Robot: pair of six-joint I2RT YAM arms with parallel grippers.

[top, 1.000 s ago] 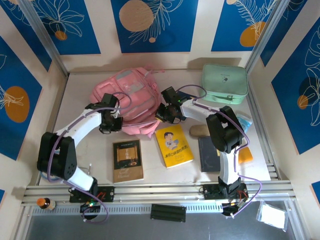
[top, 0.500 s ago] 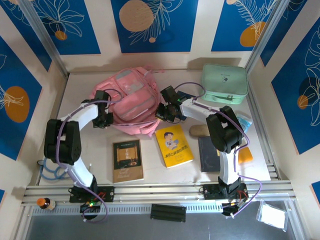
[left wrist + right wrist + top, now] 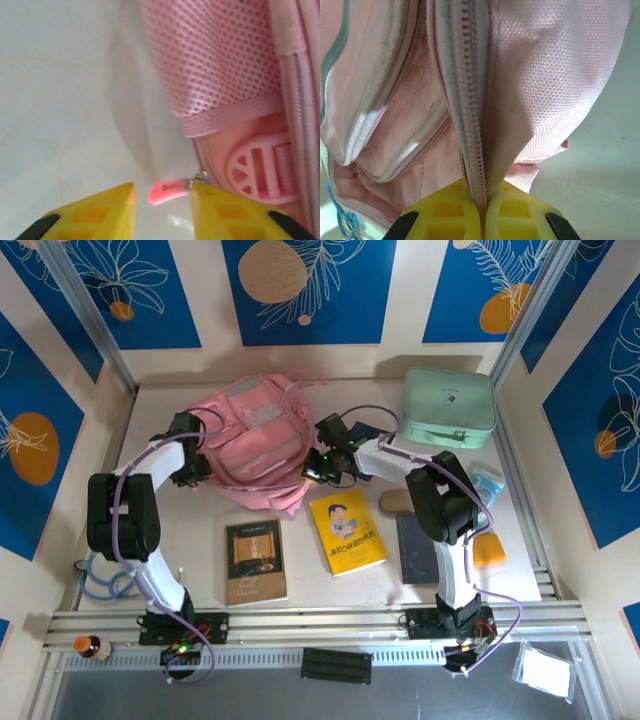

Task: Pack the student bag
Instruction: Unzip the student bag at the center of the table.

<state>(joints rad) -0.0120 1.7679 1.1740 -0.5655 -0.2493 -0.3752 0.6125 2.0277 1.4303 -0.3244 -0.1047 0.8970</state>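
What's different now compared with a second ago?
The left arm swung away up the left side of the student bag, and the left gripper opened, leaving the pink zipper pull loose between its fingers. The right gripper stayed clamped on the zip seam, shifting slightly left. The books and mint case stayed put.

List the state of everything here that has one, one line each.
student bag: lying on the table, zip open along the front edge
left claw: open, pink zip pull between its fingers
right claw: shut on the student bag's zip seam
mint green case: closed
yellow book: closed, flat
brown book: closed, flat
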